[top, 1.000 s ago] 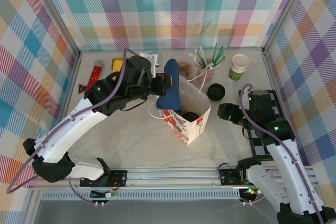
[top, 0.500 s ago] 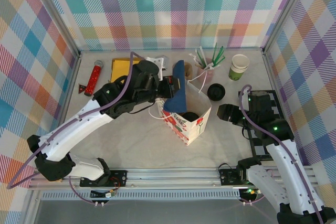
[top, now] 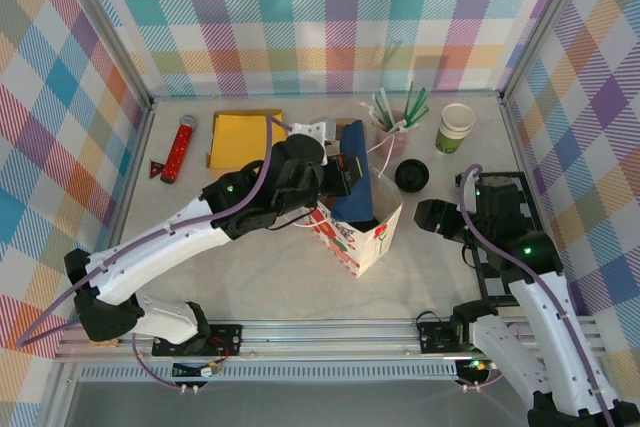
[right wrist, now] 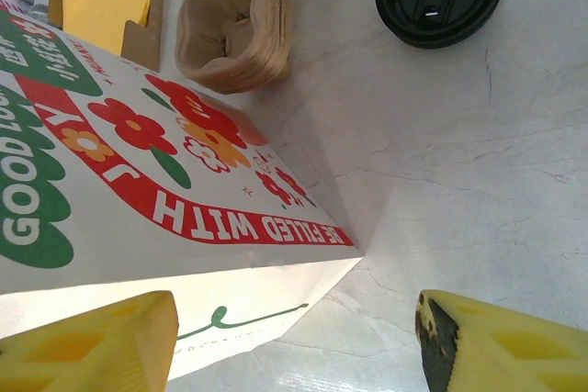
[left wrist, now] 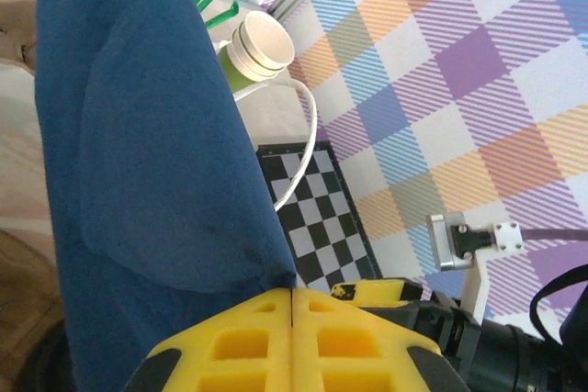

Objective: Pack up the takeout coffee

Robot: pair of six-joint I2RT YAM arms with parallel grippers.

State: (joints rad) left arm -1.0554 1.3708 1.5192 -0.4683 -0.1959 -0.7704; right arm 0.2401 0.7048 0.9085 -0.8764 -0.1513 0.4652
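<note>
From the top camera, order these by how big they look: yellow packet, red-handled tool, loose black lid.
1. yellow packet
2. red-handled tool and loose black lid look about alike, so unranked.

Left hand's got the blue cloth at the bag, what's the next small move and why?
Probably lower the left hand straight down, then let go. It is shut on the cloth at its top edge. The cloth hangs upright with its lower end inside the open bag, so much of it stands above the rim.
</note>
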